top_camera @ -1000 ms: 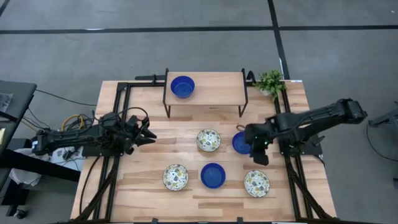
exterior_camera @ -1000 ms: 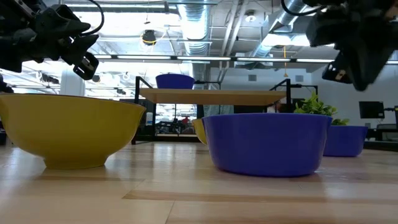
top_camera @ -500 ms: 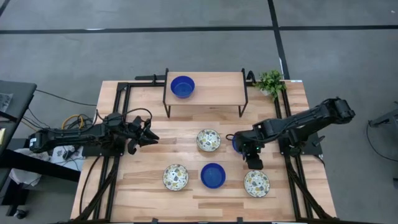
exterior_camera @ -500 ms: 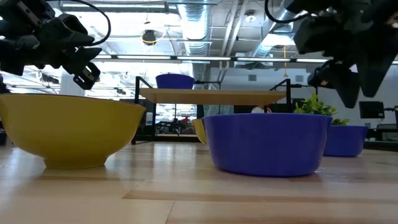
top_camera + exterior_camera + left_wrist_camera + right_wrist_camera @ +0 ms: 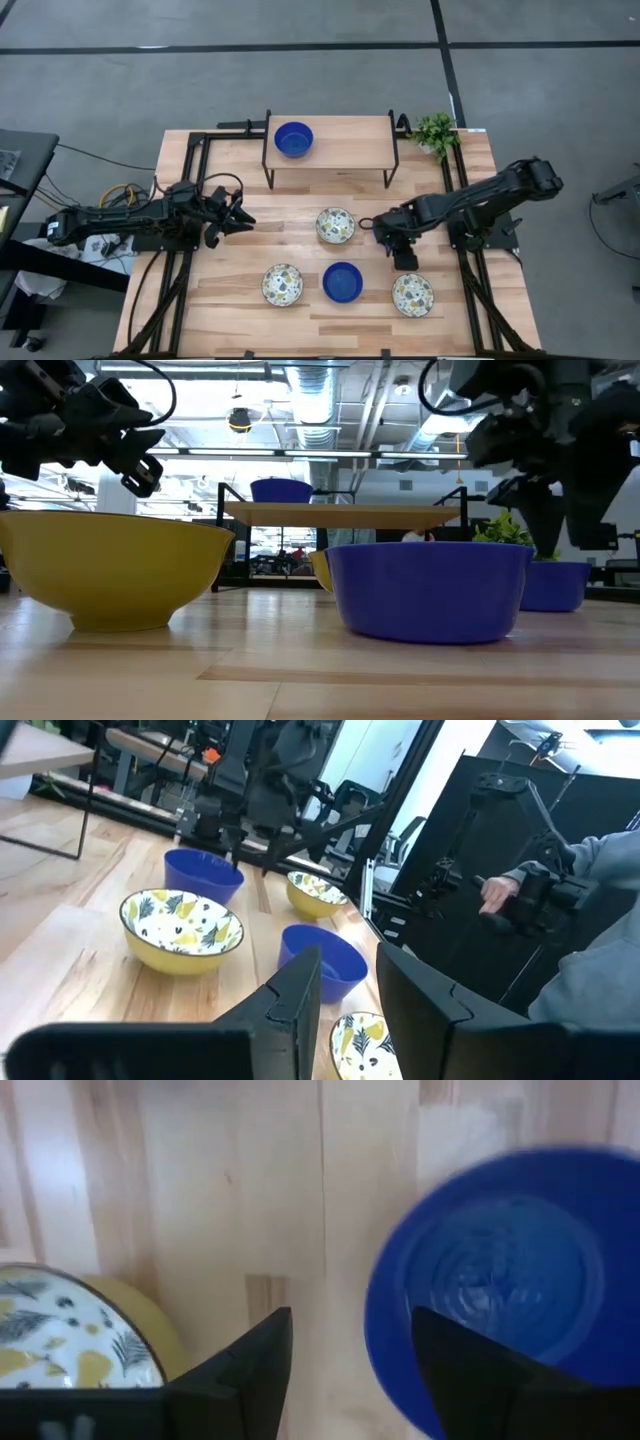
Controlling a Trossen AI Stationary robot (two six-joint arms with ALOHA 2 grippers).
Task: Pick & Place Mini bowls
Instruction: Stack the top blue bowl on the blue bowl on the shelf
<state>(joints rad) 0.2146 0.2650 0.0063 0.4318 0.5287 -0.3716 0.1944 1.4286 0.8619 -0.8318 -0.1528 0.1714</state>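
The right gripper [image 5: 388, 240] hangs with its fingers spread and empty directly over the near rim of a cobalt blue mini bowl [image 5: 500, 1320] (right of the central floral bowl [image 5: 335, 225]), far nearer than the idle, half-parted left gripper [image 5: 238, 213].

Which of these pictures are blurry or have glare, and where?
Right wrist view: the blue bowl has a smeared, soft rim, and the wood around it is hazy. Low view: bright ceiling lights wash out the background, leaving the right gripper a dark silhouette. Left wrist view: the left gripper's own fingers are soft up close. High view: evenly lit, with no strong glare.
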